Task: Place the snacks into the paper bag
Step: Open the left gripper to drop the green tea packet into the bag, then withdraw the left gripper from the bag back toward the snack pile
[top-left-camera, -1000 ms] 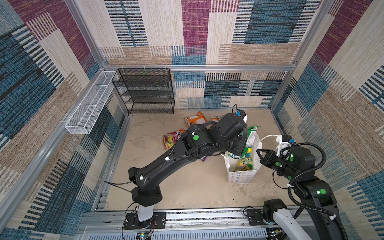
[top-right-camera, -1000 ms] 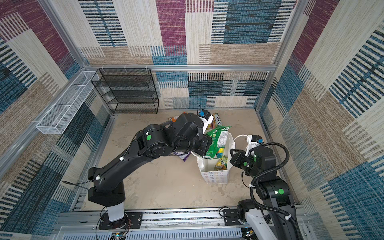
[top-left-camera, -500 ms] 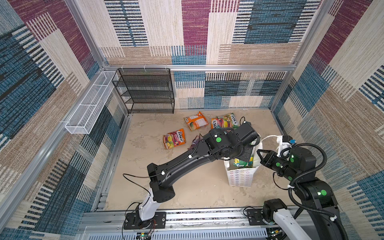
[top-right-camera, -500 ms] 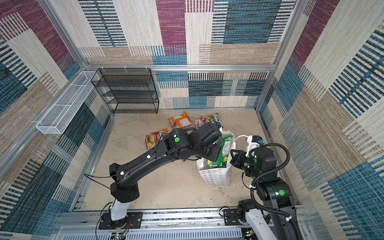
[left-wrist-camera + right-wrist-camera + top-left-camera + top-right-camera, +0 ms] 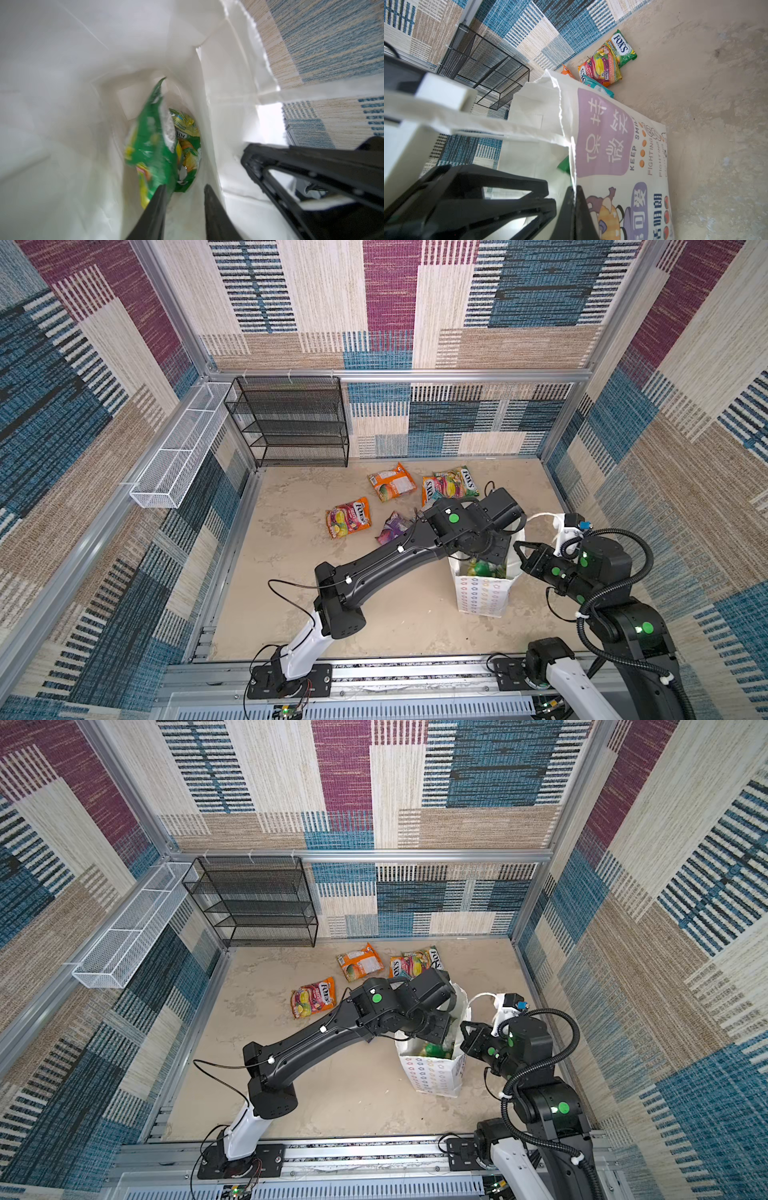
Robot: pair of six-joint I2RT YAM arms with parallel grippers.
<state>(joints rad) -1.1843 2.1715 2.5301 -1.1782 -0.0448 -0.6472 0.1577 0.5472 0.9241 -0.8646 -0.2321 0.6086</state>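
The white paper bag point(image 5: 482, 593) point(image 5: 432, 1073) stands upright at the right of the floor. My left gripper point(image 5: 185, 187) reaches down into its mouth with its jaws open. A blurred green snack packet point(image 5: 153, 137) hangs loose beside one finger, above another green packet point(image 5: 189, 145) at the bottom. My right gripper point(image 5: 574, 189) is shut on the bag's torn rim point(image 5: 564, 116), on the cartoon-printed side. On the floor behind lie an orange packet point(image 5: 390, 482), a multicolour one point(image 5: 451, 487), a red-orange one point(image 5: 348, 517) and a purple one point(image 5: 392, 526). A teal packet point(image 5: 600, 88) peeks from behind the bag.
A black wire shelf point(image 5: 291, 423) stands at the back left corner. A white wire basket point(image 5: 178, 448) hangs on the left wall. The patterned enclosure walls close in on all sides, and the arms' mounting rail point(image 5: 415, 672) runs along the front.
The left arm swung over and down into the bag with the green packet. Its jaws have opened and let the packet go. The right gripper kept hold of the rim.
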